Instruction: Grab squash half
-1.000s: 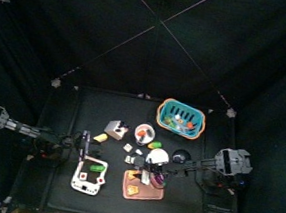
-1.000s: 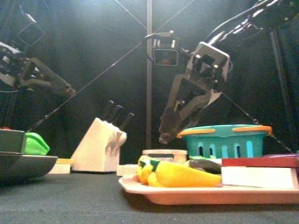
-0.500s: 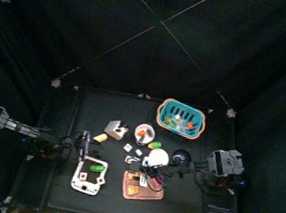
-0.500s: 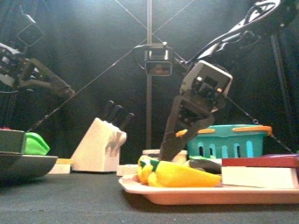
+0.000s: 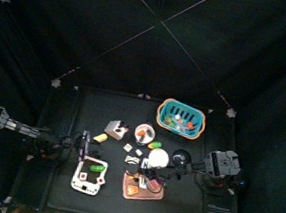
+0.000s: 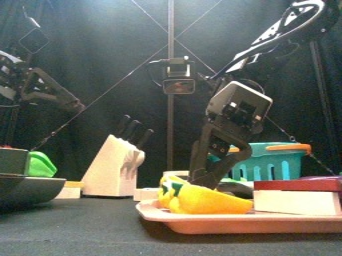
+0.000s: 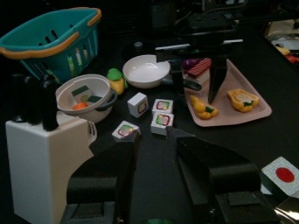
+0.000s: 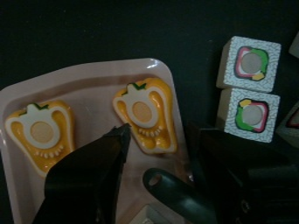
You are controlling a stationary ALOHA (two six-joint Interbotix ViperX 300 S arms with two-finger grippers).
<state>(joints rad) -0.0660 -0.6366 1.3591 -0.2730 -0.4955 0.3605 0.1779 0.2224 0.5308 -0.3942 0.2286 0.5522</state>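
Observation:
Two yellow squash halves lie cut side up on a pink tray [image 8: 82, 79] at the table's front. One squash half [image 8: 146, 114] sits right under my right gripper [image 8: 163, 140], whose jaws are open and straddle it from just above without touching. The other squash half [image 8: 41, 131] lies beside it, outside the jaws. In the front view the right gripper [image 6: 203, 178] hangs low over the tray [image 6: 241, 220], tips just behind the yellow squash [image 6: 214, 200]. My left gripper [image 7: 158, 149] rests open at the table's left with nothing in it.
A teal basket [image 5: 181, 114] stands at the back right. A white knife block [image 6: 114, 165] is at the left, a white bowl [image 7: 149, 70] and small picture cubes [image 7: 156, 114] in the middle. A red and white box [image 6: 297, 195] shares the tray.
My right gripper has come down and forward toward the tray, staying open. The left arm has not moved.

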